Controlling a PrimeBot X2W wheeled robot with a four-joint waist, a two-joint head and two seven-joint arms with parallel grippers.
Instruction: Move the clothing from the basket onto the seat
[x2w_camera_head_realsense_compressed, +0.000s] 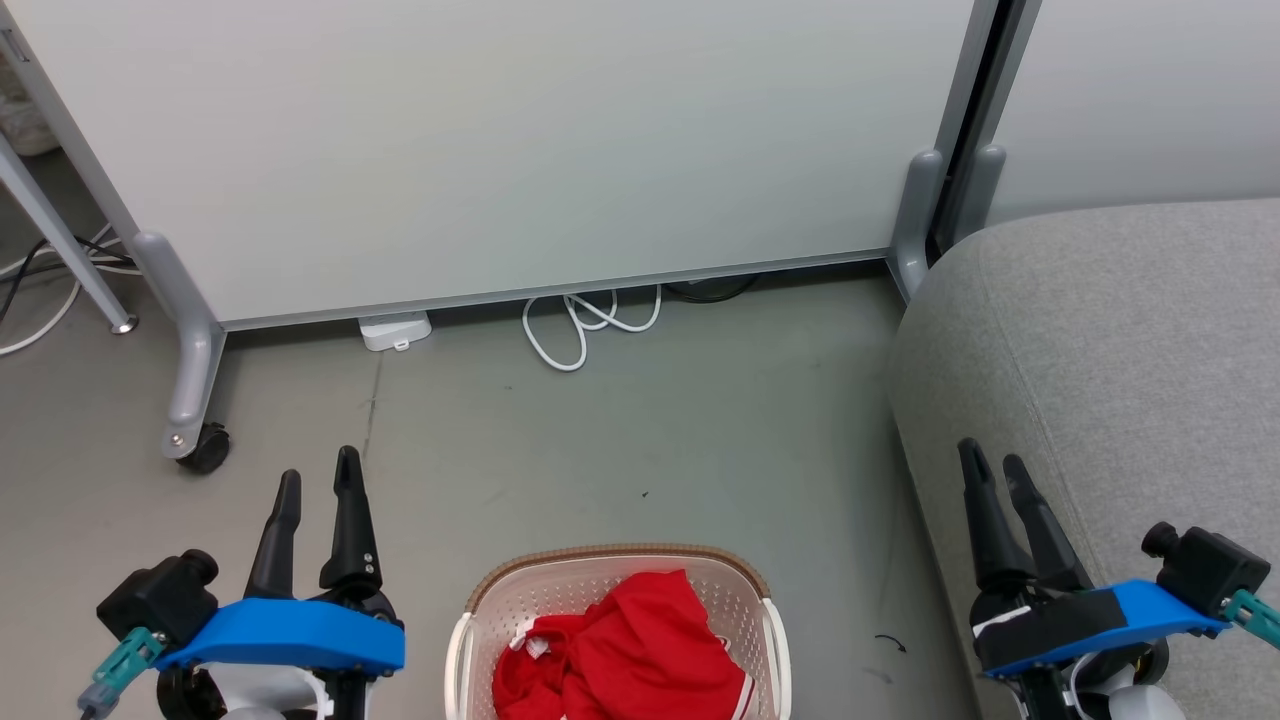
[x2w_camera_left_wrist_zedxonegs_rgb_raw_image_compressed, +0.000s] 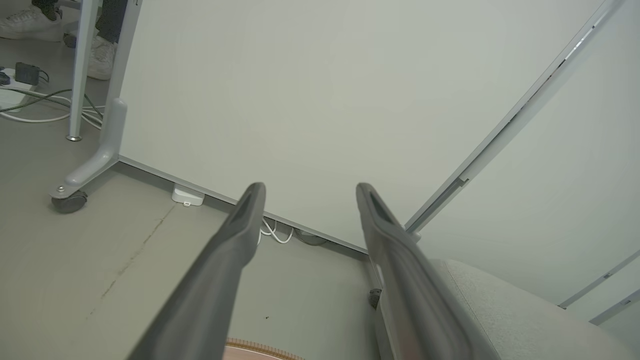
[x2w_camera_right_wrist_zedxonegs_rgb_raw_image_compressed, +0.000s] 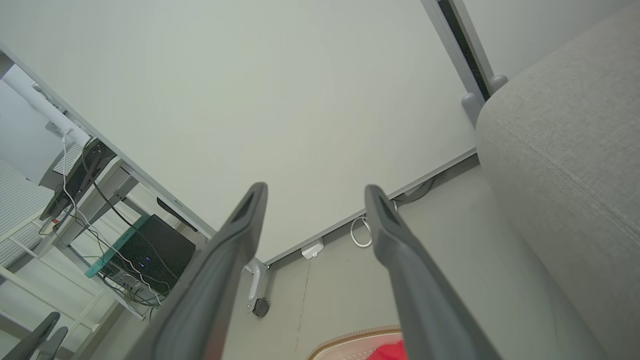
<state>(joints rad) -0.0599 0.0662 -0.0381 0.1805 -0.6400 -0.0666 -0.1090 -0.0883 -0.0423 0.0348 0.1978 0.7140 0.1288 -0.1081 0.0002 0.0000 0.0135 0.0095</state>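
Head view, looking down: the left gripper and right gripper hover on either side of the basket. Each has its long dark fingers spread apart and holds nothing, likely poised for a first grab. Between them the cream perforated plastic basket, rimmed in brown woven-look trim, sits on the floor. It holds the clothing, crumpled soft bright red fabric with white trim. Just to its right rises the sofa, light grey textured upholstery with a rounded edge. Beyond lie smooth grey floor, a looped white cable, then a matte white partition panel.

White wheeled partition, coiled white cable — small white box, grey floor
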